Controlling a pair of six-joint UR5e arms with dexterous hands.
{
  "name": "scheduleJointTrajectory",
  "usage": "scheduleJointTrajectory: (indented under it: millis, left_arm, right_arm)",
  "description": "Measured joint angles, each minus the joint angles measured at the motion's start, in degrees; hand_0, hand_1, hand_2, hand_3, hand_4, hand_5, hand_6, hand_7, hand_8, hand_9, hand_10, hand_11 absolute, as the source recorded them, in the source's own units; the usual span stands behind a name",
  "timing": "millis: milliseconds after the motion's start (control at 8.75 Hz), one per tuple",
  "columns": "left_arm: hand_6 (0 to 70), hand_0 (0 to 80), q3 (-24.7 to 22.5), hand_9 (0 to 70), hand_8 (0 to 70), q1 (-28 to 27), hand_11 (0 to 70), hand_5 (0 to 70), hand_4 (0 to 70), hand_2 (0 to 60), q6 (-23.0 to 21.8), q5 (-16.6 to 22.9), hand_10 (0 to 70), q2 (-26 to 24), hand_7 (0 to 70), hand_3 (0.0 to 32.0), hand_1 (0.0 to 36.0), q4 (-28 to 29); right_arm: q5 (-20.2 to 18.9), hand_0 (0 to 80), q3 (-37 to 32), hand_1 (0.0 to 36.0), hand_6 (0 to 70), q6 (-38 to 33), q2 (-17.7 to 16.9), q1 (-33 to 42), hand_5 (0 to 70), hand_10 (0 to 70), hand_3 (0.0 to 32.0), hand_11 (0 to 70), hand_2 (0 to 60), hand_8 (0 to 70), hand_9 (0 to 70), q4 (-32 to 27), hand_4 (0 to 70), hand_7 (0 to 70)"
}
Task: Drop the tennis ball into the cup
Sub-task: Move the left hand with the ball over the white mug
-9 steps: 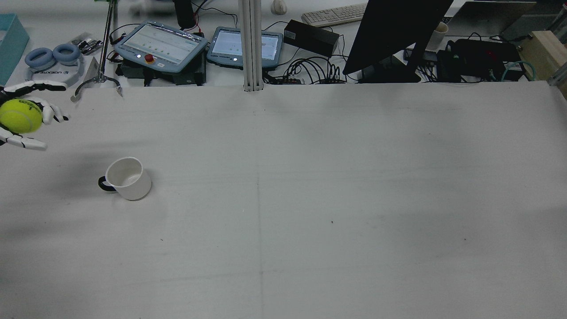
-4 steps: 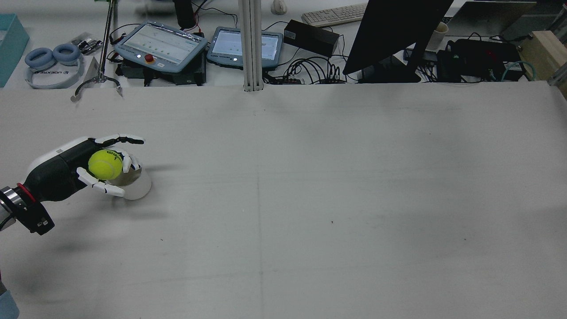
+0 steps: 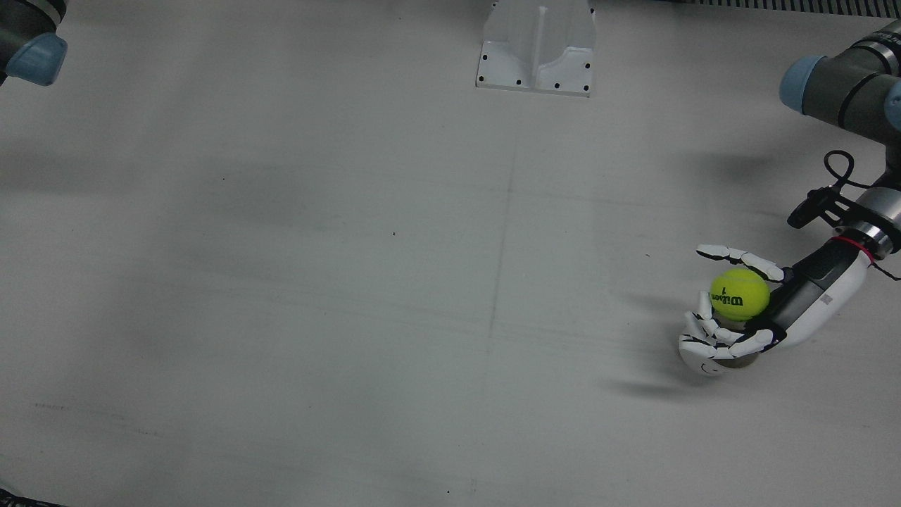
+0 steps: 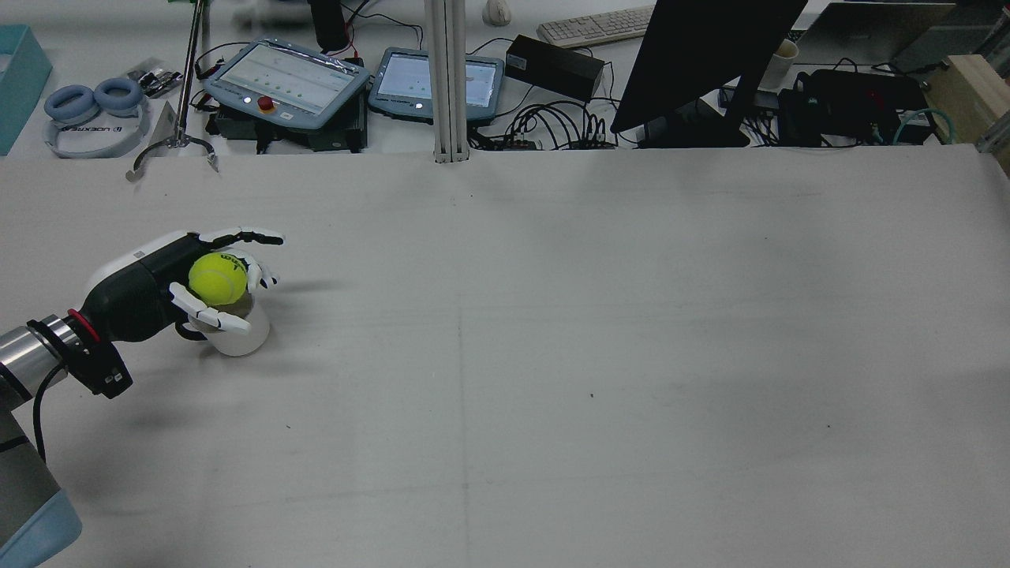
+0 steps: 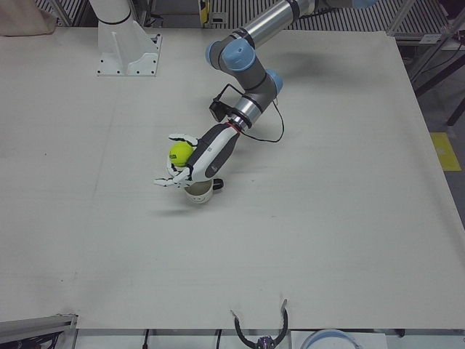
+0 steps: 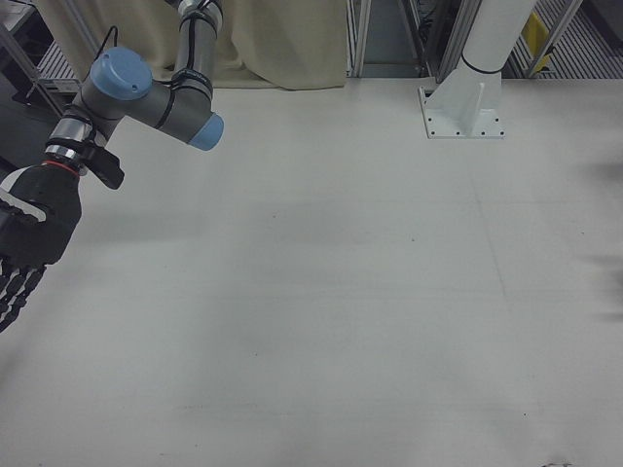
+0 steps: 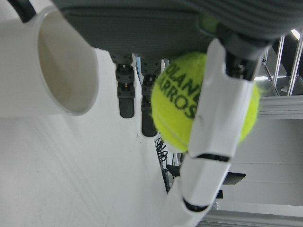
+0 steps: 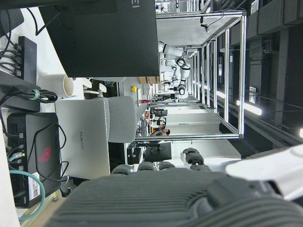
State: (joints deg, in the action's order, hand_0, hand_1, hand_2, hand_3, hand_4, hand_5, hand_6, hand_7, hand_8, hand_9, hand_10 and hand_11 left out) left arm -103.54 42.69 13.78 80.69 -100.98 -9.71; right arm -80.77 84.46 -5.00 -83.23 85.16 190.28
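My left hand (image 4: 170, 288) holds a yellow-green tennis ball (image 4: 218, 278) just above the white cup (image 4: 235, 339), which stands on the table's left part in the rear view. The front view shows the ball (image 3: 738, 295) in the hand (image 3: 760, 310), with the cup (image 3: 711, 360) mostly hidden under the fingers. In the left-front view the ball (image 5: 180, 153) hangs over the cup (image 5: 198, 192). The left hand view shows the cup's mouth (image 7: 57, 66) beside the held ball (image 7: 189, 113). My right hand (image 6: 24, 243) hangs at the table's far side with its fingers spread and nothing in it.
Beyond the table's far edge in the rear view lie two teach pendants (image 4: 288, 79), blue headphones (image 4: 87, 102), a monitor (image 4: 702, 55), cables and a keyboard (image 4: 596, 25). A white pedestal base (image 3: 536, 46) stands at the table's robot side.
My left hand came in from the far left with the ball, dropped to the cup, then shifted a little further over the cup's mouth. The cup has not moved.
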Motion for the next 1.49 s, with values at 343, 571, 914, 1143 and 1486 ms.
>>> scheduleJointTrajectory:
  millis: [343,571,914,1143,1486]
  left_arm:
    - [70.0,76.8,5.4,38.5,33.4,3.3,28.9,22.6,22.2,16.8,-0.3,0.2,18.1,-4.4,70.0,0.0,28.2,0.8]
    - [61.9,70.8,4.2,30.9,27.3,6.7,27.4,19.9,18.4,17.5,-1.2,0.8,17.0,-3.8,56.8,0.0,28.5,1.0]
    - [69.7,63.0,1.2,29.7,28.4,7.0,27.5,20.6,17.7,19.9,-1.0,0.9,17.2,-0.1,53.7,0.0,25.7,1.1]
    - [41.0,50.0,1.5,12.1,14.6,6.1,22.2,13.2,16.0,25.6,-0.9,0.8,14.2,0.2,19.7,0.0,18.2,1.4]
    - [32.2,45.0,1.5,8.1,10.8,5.7,19.9,10.2,13.3,34.2,0.3,0.9,13.0,0.1,12.9,0.0,14.3,1.9]
  right_arm:
    - [0.0,0.0,0.0,0.0,0.0,0.0,0.0,0.0,0.0,0.0,0.0,0.0,0.0,0.0,0.0,0.0,0.0,0.0]
    - [0.0,0.0,0.0,0.0,0.0,0.0,0.0,0.0,0.0,0.0,0.0,0.0,0.0,0.0,0.0,0.0,0.0,0.0]
    - [0.0,0.0,0.0,0.0,0.0,0.0,0.0,0.0,0.0,0.0,0.0,0.0,0.0,0.0,0.0,0.0,0.0,0.0]
    - [0.0,0.0,0.0,0.0,0.0,0.0,0.0,0.0,0.0,0.0,0.0,0.0,0.0,0.0,0.0,0.0,0.0,0.0]
    - [0.0,0.0,0.0,0.0,0.0,0.0,0.0,0.0,0.0,0.0,0.0,0.0,0.0,0.0,0.0,0.0,0.0,0.0]
